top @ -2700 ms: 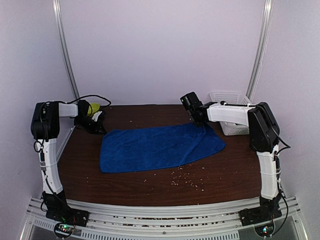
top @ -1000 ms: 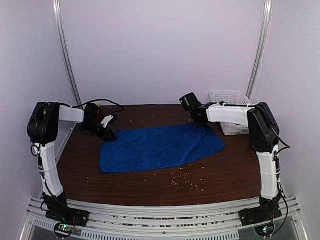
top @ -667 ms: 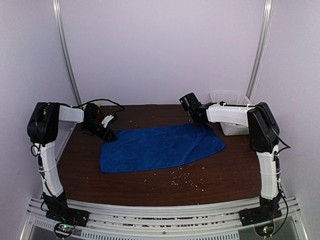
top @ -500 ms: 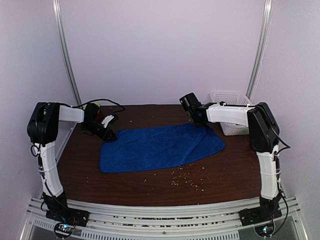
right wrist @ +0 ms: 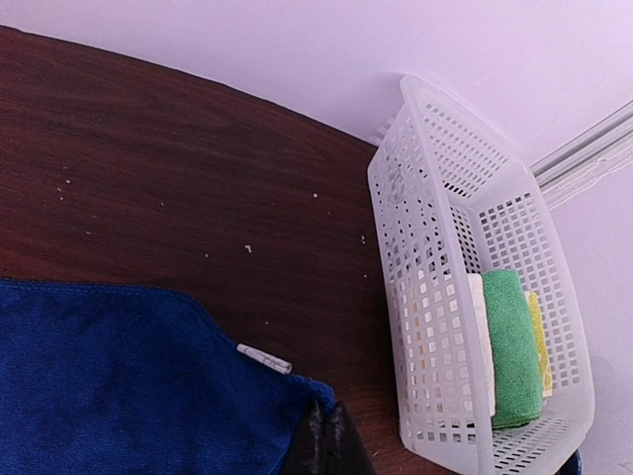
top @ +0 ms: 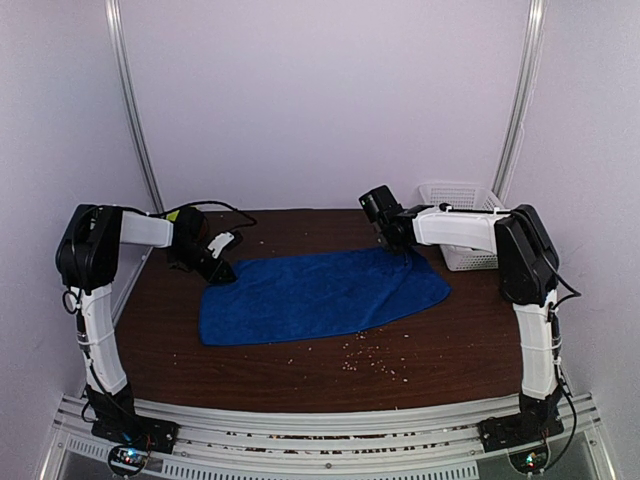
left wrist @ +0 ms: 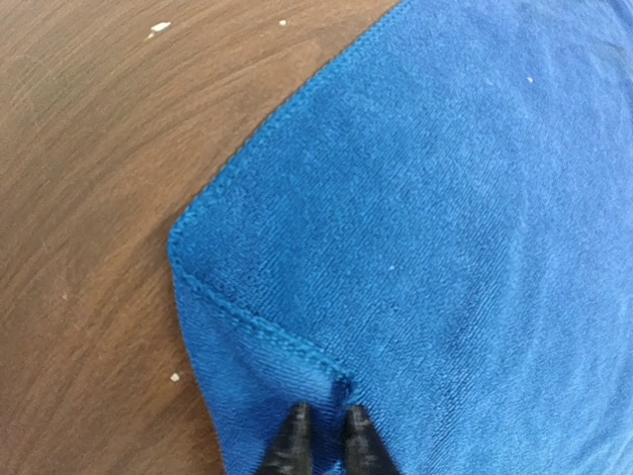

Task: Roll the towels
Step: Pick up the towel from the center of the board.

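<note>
A: The left claw (left wrist: 326, 442) has its two black tips almost together on the far left corner of the royal-blue terry-cloth towel (top: 320, 295). Only a small pucker of hem sits between them, so it's a thin bite.

B: And the right claw (right wrist: 321, 440)?

A: Fully closed on the far right corner, near the small white label (right wrist: 264, 359). Apart from that raised corner, the towel itself lies spread across the middle of the dark brown wooden tabletop (top: 250, 375), with its long side running left to right.

B: So what worries you?

A: The left hold. If it has caught just the hem, I'd expect that corner to slip out once the arms lift or drag. Then one end rolls while the other lags, and you get a skewed cone instead of a roll.

B: Anything else?

A: Terry cloth likely clings to wood, so a pull toward the near edge could bunch the middle. The pale crumbs (top: 372, 360) scattered by the towel's near edge may get rolled in. The right arm also works just beside the white plastic mesh basket (right wrist: 435, 178) at the far right, so a wide swing could knock it.
</note>
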